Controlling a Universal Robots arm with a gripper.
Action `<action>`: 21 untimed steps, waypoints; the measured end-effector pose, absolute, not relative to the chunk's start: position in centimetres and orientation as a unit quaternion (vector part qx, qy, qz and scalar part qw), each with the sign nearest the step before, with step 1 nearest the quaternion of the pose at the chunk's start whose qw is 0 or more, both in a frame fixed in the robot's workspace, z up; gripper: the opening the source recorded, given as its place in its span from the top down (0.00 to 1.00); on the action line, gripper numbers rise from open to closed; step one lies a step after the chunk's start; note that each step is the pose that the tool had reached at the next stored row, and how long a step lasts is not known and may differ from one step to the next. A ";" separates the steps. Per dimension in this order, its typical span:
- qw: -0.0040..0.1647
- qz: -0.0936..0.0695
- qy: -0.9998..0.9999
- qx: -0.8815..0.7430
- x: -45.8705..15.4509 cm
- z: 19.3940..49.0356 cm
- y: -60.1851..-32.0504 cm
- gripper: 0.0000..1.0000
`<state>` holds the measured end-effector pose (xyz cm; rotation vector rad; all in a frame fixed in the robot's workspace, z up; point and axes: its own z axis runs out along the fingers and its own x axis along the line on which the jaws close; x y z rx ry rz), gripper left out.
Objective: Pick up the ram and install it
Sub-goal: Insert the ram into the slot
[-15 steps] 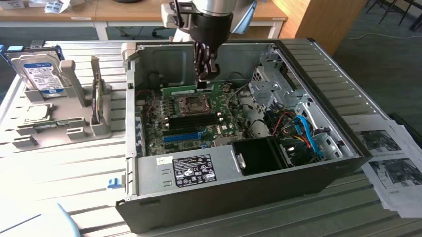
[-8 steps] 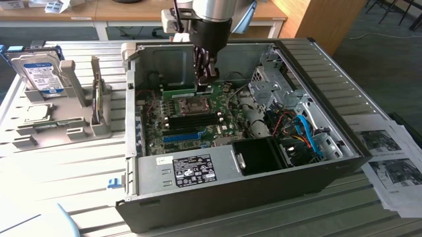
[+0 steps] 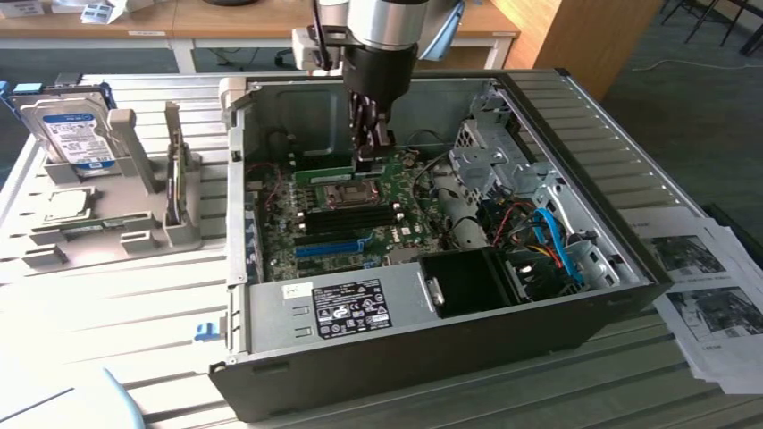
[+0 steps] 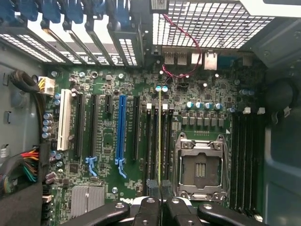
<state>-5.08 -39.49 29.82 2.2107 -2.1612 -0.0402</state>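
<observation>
**The ram and its slot.** The ram [image 4: 160,136] appears edge-on in the wrist view as a thin yellow-green line. It emerges from between the fingertips of the hand [image 4: 160,197] and runs away from them toward the vented rear wall [image 4: 211,23]. The hand is pressed together on the stick, with one finger [image 4: 146,209] against each face, so we read the ram as pinched and carried.

The relation that matters is one of alignment. The ram's long axis lies parallel to the black memory slots [image 4: 150,141] with white end latches. Its edge falls over the middle of that group, between the long blue slot [image 4: 121,132] and the CPU socket [image 4: 200,165], and nearer the socket. We judge the stick to be lined up with one slot of the group. We cannot tell whether its lower edge touches the slot or hangs just above it.

In the exterior view the hand reaches straight down into the open case [image 3: 620,179], over the part of the motherboard [image 3: 381,237] near the case's far wall.

The case rests on the surface [image 3: 120,304]. A grey holder [image 3: 131,223] with a hard drive [image 3: 71,134] stands near the surface's edge at the exterior view's left. Printed sheets [image 3: 703,286] lie at the exterior view's right.
</observation>
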 end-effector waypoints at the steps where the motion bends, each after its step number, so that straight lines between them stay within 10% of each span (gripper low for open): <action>1: 0.025 -0.013 -0.699 0.715 -5.1 29.7 -39.5 0.89; 21: 0.025 -0.013 -0.699 0.715 -5.1 27.2 -39.5 0.89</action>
